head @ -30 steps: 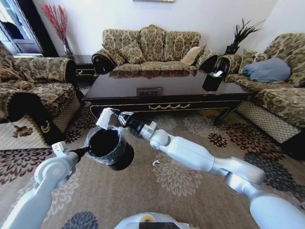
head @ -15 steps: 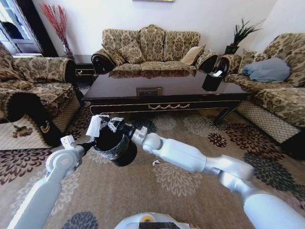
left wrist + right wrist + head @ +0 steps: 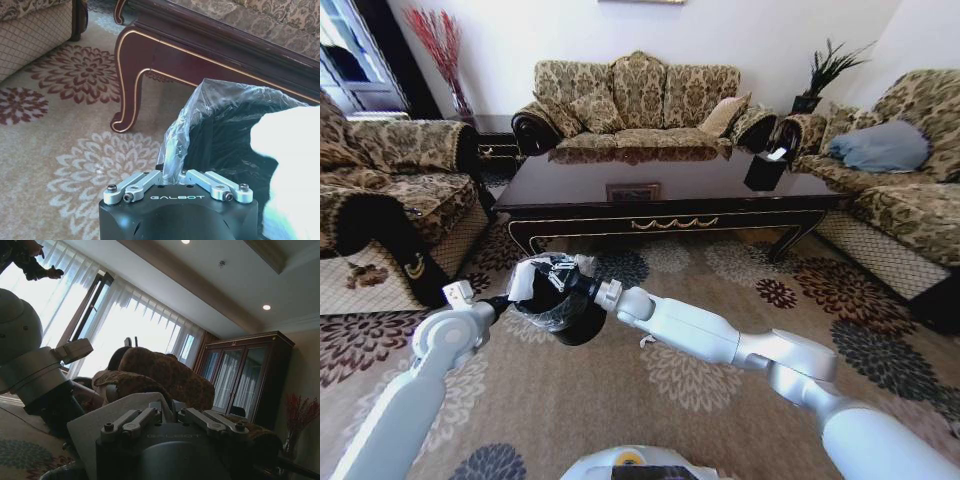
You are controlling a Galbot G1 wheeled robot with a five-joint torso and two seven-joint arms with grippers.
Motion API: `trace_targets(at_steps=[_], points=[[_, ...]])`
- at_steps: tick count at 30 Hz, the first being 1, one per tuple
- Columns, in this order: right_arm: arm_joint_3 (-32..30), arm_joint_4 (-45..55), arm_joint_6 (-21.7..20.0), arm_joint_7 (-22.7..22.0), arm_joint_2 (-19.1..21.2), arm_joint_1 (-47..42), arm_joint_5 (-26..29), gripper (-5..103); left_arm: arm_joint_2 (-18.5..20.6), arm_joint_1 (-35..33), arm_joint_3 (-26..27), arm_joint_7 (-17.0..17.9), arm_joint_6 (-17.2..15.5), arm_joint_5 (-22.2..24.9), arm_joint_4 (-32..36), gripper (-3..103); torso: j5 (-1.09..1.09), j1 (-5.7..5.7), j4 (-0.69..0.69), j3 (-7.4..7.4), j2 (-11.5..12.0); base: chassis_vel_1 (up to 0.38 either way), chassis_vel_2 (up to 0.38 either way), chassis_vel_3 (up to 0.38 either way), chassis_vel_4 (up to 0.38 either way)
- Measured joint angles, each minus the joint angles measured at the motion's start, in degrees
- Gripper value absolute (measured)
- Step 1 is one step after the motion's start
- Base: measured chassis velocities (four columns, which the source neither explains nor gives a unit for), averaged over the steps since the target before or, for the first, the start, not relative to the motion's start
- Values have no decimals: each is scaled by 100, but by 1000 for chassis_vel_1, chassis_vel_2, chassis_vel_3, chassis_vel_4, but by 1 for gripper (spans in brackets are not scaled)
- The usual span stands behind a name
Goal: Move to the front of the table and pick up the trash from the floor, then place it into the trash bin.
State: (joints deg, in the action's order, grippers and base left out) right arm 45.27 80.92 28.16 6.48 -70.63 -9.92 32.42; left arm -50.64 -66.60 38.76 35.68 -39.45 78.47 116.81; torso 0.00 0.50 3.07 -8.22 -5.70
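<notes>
We note the white paper piece (image 3: 523,280), flat and stiff-looking, sitting at the mouth of the trash bin (image 3: 563,322), over the rim on the bin's left side. In the left wrist view it reads as a pale, blurred mass (image 3: 292,165) against the dark interior. The bin is small, round and black, tilted with its mouth toward the table, lined with a shiny crinkled plastic bag (image 3: 200,107) whose edge stands up in wrinkled, translucent folds.

Right gripper (image 3: 552,275) at the bin's mouth, fingers opening to release the paper; in its own wrist view the grey sheet (image 3: 107,420) lies across the finger bases. Left gripper (image 3: 175,172) closed on the bin's rim, pinching liner and edge, holding the bin off the patterned carpet (image 3: 700,380).

Just behind the bin we see the table (image 3: 670,195): long, low, glossy dark brown wood, gold trim, a curved leg (image 3: 127,95) ending in a scroll on the floor. A small white scrap (image 3: 646,341) lies on the carpet, near the right arm
</notes>
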Motion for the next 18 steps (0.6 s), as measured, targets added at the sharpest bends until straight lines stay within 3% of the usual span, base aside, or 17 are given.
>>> trace_targets(at_steps=[5, 11, 15, 17, 18], points=[[-2, 62, -9, 80, 176, -78, -37, 32, 18, -60, 66, -4, 0, -1, 25, 4, 0, 0, 0, 0, 0, 0, 0, 0, 0], [-48, 121, -18, 89, 431, -189, -95, 48, 35, -158, 150, -8, 0, -1, 81, 4, 1, 0, 0, 0, 0, 0, 0, 0, 0], [-87, 206, -68, 91, 691, -269, -191, 70, 36, -251, 213, -10, 0, -1, 172, 4, 1, 0, 1, 0, 0, 0, 0, 0, 0], [-104, 208, -78, 87, 724, -277, -214, 70, 35, -270, 224, -9, 0, -2, 183, 4, 1, 0, 1, 0, 0, 0, 0, 0, 0], [-119, 209, -80, 85, 745, -281, -225, 76, 33, -285, 234, -9, 0, -2, 194, 4, 1, 0, 1, 0, 0, 0, 0, 0, 0]])
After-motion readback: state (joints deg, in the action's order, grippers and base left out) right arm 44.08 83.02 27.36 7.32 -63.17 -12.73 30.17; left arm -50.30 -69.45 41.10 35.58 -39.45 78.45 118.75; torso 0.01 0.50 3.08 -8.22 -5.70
